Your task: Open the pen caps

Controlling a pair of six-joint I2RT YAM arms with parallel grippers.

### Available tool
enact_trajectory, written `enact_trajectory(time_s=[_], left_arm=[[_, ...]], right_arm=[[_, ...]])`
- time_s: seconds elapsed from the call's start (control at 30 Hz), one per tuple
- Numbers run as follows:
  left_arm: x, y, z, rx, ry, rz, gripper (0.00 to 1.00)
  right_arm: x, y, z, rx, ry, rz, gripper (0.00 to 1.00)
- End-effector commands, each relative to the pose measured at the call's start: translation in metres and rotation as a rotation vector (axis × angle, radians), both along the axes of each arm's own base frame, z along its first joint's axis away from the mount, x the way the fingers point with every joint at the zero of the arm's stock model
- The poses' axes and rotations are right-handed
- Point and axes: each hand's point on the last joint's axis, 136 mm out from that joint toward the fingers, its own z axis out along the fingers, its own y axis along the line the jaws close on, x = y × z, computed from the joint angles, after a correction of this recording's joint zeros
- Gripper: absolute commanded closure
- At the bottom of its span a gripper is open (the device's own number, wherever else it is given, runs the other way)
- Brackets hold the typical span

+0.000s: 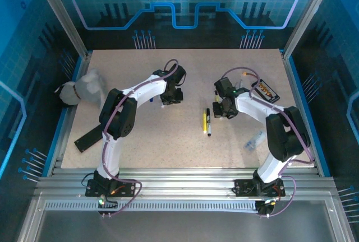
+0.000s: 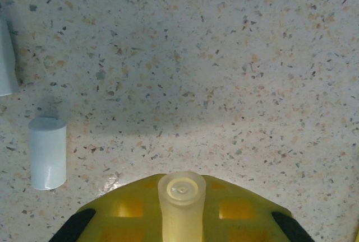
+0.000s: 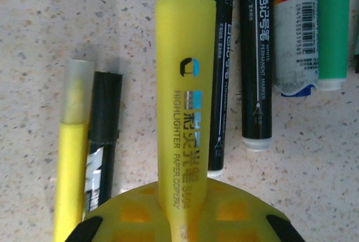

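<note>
Pale cap [image 2: 181,197] lengthwise along left pincer [image 2: 181,222]

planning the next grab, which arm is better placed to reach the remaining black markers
Right. The right hand sits just above the black markers, though it holds the yellow highlighter. The left hand holds a cap farther from them.

Yellow highlighter [image 3: 185,102] tip is cropped at top; black markers [image 3: 257,57] right of it likewise. Translucent cap [image 2: 181,194] base is cut off.

White cap [image 2: 47,152] loose, clear cap [image 2: 181,194] held
</note>
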Motion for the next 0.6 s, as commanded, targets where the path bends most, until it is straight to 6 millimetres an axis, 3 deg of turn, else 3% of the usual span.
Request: enact_trajectory(time_s=[0.0, 0.1, 0.37, 0.57], left_arm=[[-0.004, 0.008, -0.014, 0.051, 0.037, -0.013, 1.0], [-0.006, 0.01, -0.017, 0.062, 0.048, -0.014, 0.99], [-0.005, 0.012, -0.02, 0.076, 0.058, -0.017, 0.79], [0.0, 0.01, -0.013, 0.073, 0.044, -0.02, 0.74]], right_arm=[[0.006, -0.003, -0.002, -0.038, 0.009, 0.011, 1.0], [0.006, -0.001, -0.007, -0.055, 0.025, 0.021, 1.0], [0.006, -0.001, -0.017, -0.102, 0.059, 0.018, 1.0], [0.007, -0.005, -0.019, -0.139, 0.075, 0.005, 0.87]])
